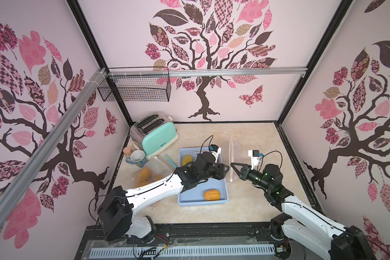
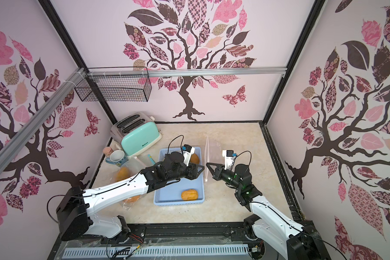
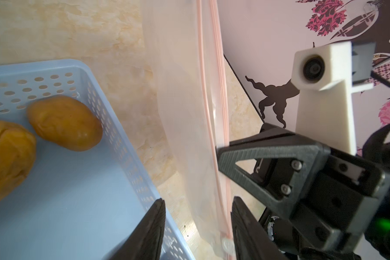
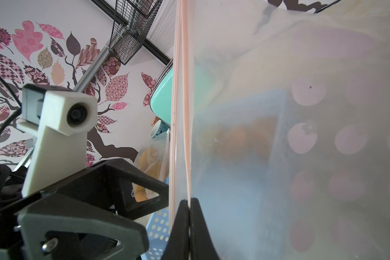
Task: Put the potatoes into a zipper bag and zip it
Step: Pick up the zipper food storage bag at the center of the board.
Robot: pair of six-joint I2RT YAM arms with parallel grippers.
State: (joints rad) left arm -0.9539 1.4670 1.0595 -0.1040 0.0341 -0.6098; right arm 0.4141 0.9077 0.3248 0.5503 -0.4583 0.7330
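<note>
Zipper bag (image 1: 230,153), clear with a pink zip strip (image 3: 212,112), stood on edge over the table (image 1: 252,202), just right of a blue basket (image 1: 203,203). In both top views it showed as little more than a thin line. Its long zip edge ran from the robot's side of the table toward the back wall, and the bag looked empty.

The right pincer (image 4: 188,202) was pressed together on the zip strip, holding the bag from the right. The left pincer (image 3: 197,209) faced it from the left, reaching in over the basket, with the two tips near each other. Its jaws were spread partway, one on each side of the bag's rim, close to a small white slider (image 3: 226,244). Whether either jaw touched the plastic could not be told.

The coming move seemed to depend on the rim lying squarely between those left jaws. Whether they were meant to pull the mouth apart or to catch the slider was unclear.

Two potatoes (image 3: 65,123) lay side by side at the basket's far end, and another potato (image 1: 211,194) lay at its near end. Left of the basket, a second bag (image 1: 144,174) holding orange potatoes lay on the table.
</note>
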